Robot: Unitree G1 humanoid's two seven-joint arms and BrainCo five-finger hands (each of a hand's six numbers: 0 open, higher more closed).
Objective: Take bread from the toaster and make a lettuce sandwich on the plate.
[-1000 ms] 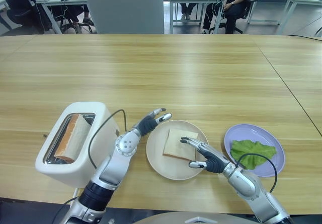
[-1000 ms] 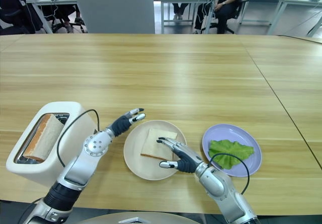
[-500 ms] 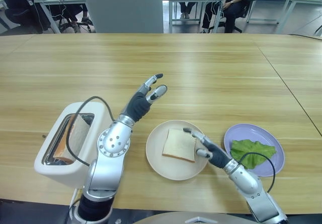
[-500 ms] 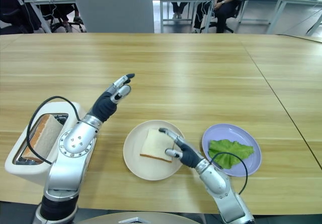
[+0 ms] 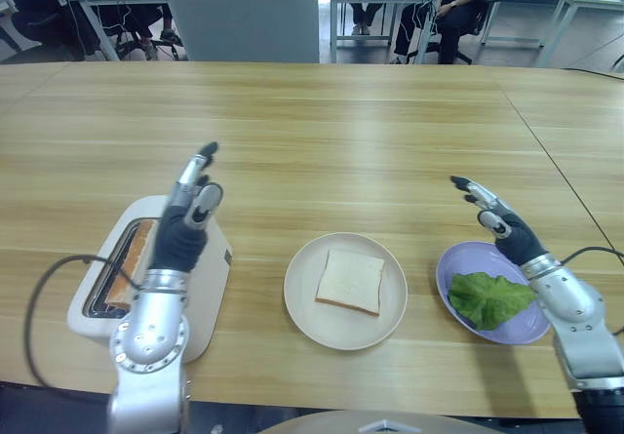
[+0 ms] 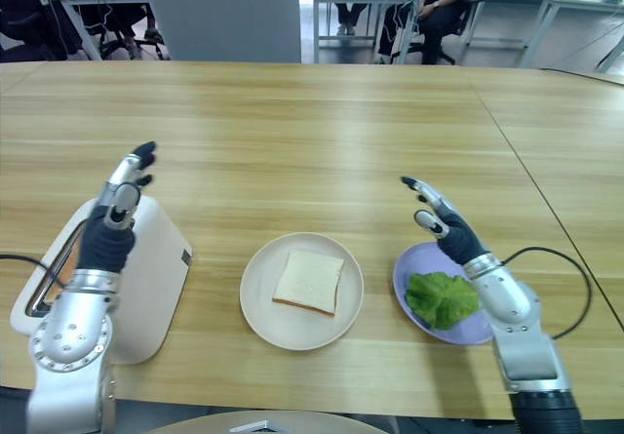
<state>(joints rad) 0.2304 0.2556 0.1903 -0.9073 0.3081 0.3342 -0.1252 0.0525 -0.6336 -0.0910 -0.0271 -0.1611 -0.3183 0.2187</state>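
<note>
- Lettuce leaf (image 5: 490,297): lies on purple plate (image 5: 442,283), just below & robot-ward of right hand's (image 5: 501,225) fingers (image 5: 473,192). Judged v. light, floppy, tears easily, maybe damp/slick. Best pinched at the thick rib or a bunched edge nearest the fingertips. Lift gently, no hard squeeze.
- Right hand: fingers stretched out, nothing in them. They hang over plate's far rim, clear of the leaf.
- Bread slice (image 5: 350,281): flat on cream plate (image 5: 302,309), well to the left of right fingers, between both hands. Soft, light, dents if pressed. Prob. the base layer, so leave it be.
- 2nd slice (image 5: 125,270): upright in toaster (image 5: 210,283) slot, beneath & a bit left of left hand's (image 5: 185,225) fingers (image 5: 202,166). Judged stiffer if toasted, crumbly, poss. warm. A good part shows above the slot, so take the top edge from both faces & pull straight up.
- Left hand: fingers straight, pointing away from robot, holding nothing, above toaster top.
- All on wooden table (image 5: 341,132), which runs on past both sets of fingertips.
- Risks: leaf slips or drags off plate; slice snags in slot.
</note>
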